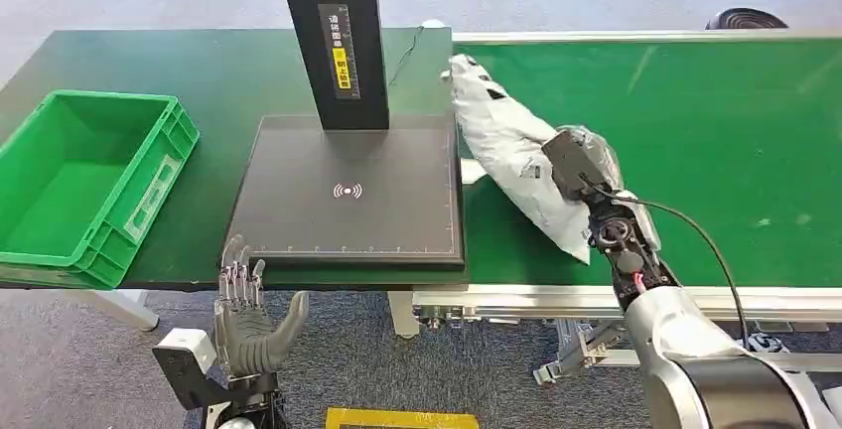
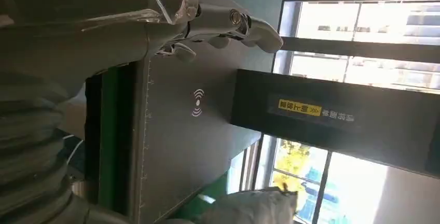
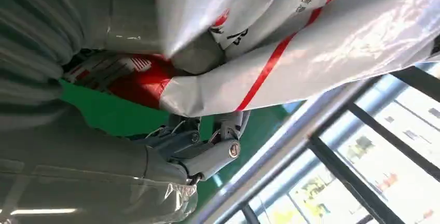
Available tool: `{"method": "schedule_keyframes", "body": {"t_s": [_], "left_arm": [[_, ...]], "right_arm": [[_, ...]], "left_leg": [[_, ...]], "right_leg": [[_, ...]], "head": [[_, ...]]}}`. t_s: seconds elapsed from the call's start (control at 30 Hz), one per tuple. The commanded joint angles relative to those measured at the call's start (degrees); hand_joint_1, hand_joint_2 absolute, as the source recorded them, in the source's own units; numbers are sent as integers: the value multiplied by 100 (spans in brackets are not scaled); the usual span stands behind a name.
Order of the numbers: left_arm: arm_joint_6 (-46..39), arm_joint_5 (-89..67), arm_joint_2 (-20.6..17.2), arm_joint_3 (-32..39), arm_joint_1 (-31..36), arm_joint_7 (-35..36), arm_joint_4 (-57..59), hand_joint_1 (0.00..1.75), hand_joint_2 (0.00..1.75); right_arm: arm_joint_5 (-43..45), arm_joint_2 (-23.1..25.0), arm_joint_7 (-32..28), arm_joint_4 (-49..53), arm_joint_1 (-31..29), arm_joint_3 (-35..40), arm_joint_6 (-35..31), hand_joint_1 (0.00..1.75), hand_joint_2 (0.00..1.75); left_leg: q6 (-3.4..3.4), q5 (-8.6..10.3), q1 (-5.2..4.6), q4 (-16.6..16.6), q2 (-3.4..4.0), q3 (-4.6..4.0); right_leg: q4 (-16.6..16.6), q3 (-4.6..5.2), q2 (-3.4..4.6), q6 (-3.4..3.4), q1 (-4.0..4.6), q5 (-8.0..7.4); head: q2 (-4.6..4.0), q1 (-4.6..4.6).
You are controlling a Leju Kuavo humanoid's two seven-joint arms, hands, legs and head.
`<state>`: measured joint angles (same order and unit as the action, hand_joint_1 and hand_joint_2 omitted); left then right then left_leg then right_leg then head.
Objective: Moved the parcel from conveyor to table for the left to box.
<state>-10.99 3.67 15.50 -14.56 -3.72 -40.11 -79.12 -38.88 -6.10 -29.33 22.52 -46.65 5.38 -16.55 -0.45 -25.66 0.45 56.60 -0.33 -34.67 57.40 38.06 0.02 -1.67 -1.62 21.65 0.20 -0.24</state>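
Observation:
The parcel (image 1: 506,141), a white-grey plastic mailer with red print, is held slantwise over the left end of the green conveyor (image 1: 715,131), right beside the black scanner pad (image 1: 348,191). My right hand (image 1: 588,173) is at the parcel's near end, mostly hidden behind its wrist camera. In the right wrist view the parcel (image 3: 321,42) is creased between the thumb and the fingers (image 3: 210,149), so the hand grips it. My left hand (image 1: 248,320) is held open at the table's front edge, fingers (image 2: 228,24) spread and holding nothing. The parcel's end (image 2: 249,208) shows past the pad.
A green crate (image 1: 79,181) stands open on the left of the dark green table (image 1: 199,71). A black post (image 1: 333,32) with a yellow label rises from the back of the scanner pad. A cable (image 1: 695,240) loops off my right wrist.

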Motion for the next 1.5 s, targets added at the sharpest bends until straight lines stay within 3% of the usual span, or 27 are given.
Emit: {"method": "schedule_keyframes", "body": {"t_s": [0.03, 0.6, 1.03, 1.17, 1.5], "left_arm": [[-55, -3, -97, -82, 153, 11, 360, 0, 175], [-62, -1, -104, -87, 153, 11, 361, 0, 175], [-57, 34, -138, -58, 296, 11, 536, 0, 175], [2, 53, -119, -64, 241, 11, 468, 0, 175], [10, 86, -82, -54, 261, 11, 477, 0, 175]], "right_arm": [[379, 102, -339, 898, -66, -515, 241, 175, 175], [442, 97, -362, 968, -77, -538, 291, 175, 175], [1315, 109, -605, 2757, 386, 169, 1043, 175, 175], [1234, 419, -365, 2274, -88, 820, 1137, 175, 175], [1325, 568, -389, 1841, -414, 1075, 1136, 175, 175]], "left_leg": [[-1, 0, -2, 0, 9, 1], [-1, 0, -1, -2, 6, 4], [-2, -1, 0, -4, 13, 4], [-3, -5, -1, -2, 29, 4], [1, 1, -1, -1, 15, 0]], "right_leg": [[1, 2, 4, 15, 1, -1], [-2, 0, 3, 14, 2, -1], [-3, 1, 9, 19, 3, -2], [-1, 6, 25, 18, 2, -3], [-2, 5, 9, 15, 2, -2]], "head": [[0, -2], [0, -2], [0, -2], [0, -2], [0, -2]]}}
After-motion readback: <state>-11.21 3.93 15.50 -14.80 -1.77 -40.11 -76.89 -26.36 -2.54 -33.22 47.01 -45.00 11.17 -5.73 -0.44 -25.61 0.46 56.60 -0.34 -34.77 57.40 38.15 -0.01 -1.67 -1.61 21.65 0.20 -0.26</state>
